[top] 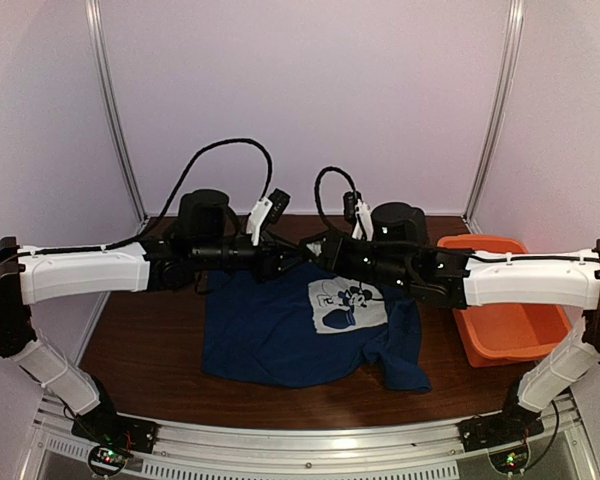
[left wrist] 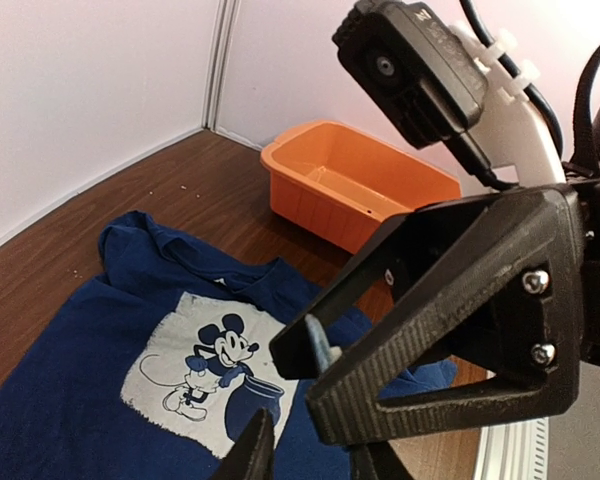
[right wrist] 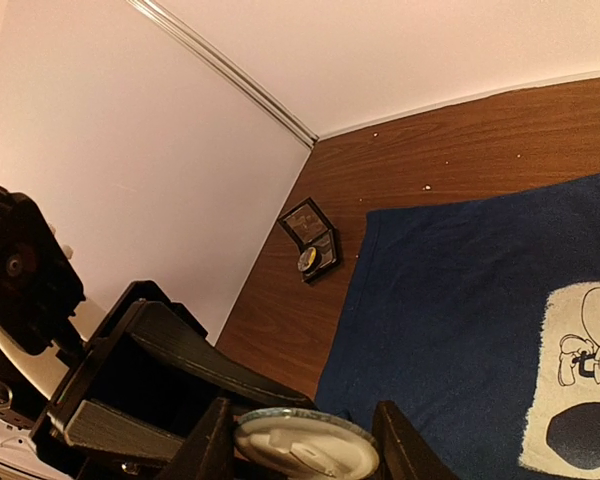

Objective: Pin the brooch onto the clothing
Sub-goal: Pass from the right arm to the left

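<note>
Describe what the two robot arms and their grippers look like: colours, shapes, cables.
The left arm and the right arm have white moulded shells joined by black cylindrical joints. Black cables loop above each wrist. The right gripper has black, ribbed, triangular fingers with silver screws; behind it sits a black wrist camera on a white bracket tied with white zip ties.

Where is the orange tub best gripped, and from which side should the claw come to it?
Grip one long wall at its rim, pinched between inside and outside, coming down from above. The orange tub stands upright with its mouth open to the top. Its rim is thin, and its whole body looks too wide to span.
</note>
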You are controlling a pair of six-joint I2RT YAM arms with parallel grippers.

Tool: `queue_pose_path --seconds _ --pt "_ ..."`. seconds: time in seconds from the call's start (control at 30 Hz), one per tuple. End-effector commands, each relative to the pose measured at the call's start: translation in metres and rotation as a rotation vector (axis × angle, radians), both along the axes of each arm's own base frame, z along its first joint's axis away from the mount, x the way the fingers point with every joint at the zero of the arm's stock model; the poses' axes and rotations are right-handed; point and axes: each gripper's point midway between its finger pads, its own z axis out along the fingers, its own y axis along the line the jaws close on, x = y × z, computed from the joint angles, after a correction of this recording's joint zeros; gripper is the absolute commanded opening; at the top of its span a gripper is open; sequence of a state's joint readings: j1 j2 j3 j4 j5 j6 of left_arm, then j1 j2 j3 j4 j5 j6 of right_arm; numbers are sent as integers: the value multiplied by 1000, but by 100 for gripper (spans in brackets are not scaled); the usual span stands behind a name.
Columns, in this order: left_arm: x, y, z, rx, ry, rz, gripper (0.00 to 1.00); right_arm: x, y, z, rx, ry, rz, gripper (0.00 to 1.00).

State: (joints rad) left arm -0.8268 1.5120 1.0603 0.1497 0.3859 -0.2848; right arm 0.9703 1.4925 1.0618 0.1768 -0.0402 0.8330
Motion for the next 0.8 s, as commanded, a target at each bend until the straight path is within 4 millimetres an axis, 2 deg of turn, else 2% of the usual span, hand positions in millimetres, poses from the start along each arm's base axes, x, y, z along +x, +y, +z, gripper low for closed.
queue_pose_path --seconds 0.0,0.2,0.33,0.43,0.57,0.67,0.77 --pt "3 -3 11 -38 -24 1 22 -3 8 0 -22 -15 12 41" --pt "4 -3 9 -39 -16 5 0 -4 11 0 -15 -21 24 47" --pt "5 -2 9 -40 -14 16 0 -6 12 2 1 -30 33 53" --pt "6 1 11 -48 -16 31 0 -10 11 9 12 -53 57 65" --pt "1 4 21 -101 -31 13 0 -19 -2 35 40 -156 99 81" --pt "-6 10 35 -180 -50 -16 0 -30 -19 55 56 -276 124 84" --pt "-19 16 51 -264 -82 -65 0 -40 -33 61 46 -377 140 84"
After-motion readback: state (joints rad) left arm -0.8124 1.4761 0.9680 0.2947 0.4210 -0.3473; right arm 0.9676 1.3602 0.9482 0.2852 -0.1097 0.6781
